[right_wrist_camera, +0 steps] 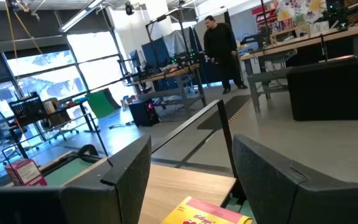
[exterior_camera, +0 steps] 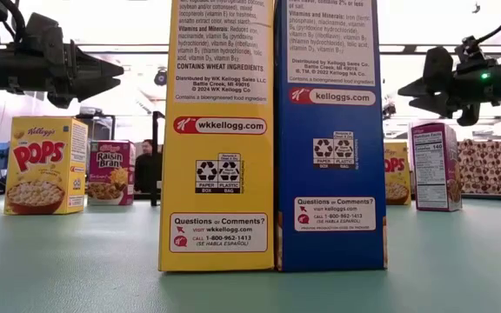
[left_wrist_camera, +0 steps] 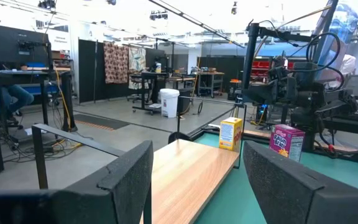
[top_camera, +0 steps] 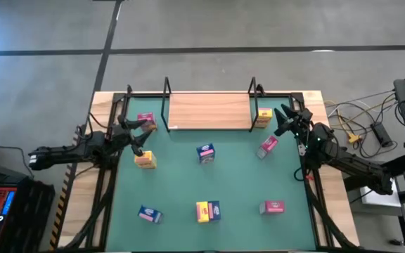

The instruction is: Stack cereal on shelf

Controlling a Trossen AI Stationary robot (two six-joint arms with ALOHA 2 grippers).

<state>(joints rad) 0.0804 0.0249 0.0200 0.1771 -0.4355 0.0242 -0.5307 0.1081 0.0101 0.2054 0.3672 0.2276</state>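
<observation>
the wooden shelf (top_camera: 208,111) holds no boxes, while cereal boxes (top_camera: 205,152) sit scattered on the green mat (top_camera: 188,183), and the left gripper (top_camera: 140,129) and right gripper (top_camera: 285,119) hover with fingers apart, holding nothing.

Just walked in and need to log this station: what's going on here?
A two-armed robot is meant to stack small cereal boxes on the shelf, whose board is bare. The left gripper hangs open by a pink box near the shelf's left end; the right gripper hangs open beside a yellow box at its right end. Neither holds anything. The other boxes sit scattered on the green mat.
</observation>
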